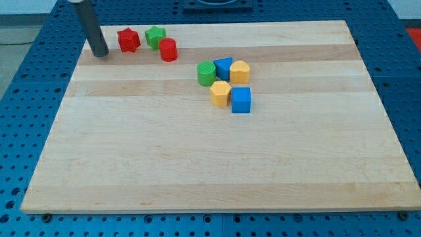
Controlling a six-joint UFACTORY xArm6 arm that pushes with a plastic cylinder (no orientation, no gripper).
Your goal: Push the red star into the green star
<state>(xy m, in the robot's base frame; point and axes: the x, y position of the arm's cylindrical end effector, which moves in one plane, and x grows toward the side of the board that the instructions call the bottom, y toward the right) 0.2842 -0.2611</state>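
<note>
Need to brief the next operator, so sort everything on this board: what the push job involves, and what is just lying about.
In the job:
red star-shaped block
green star-shaped block, to its right
my tip, just left of the red star

Lying about:
red cylinder block
green cylinder block
blue triangular block
blue cube block
two yellow blocks
wooden board
</note>
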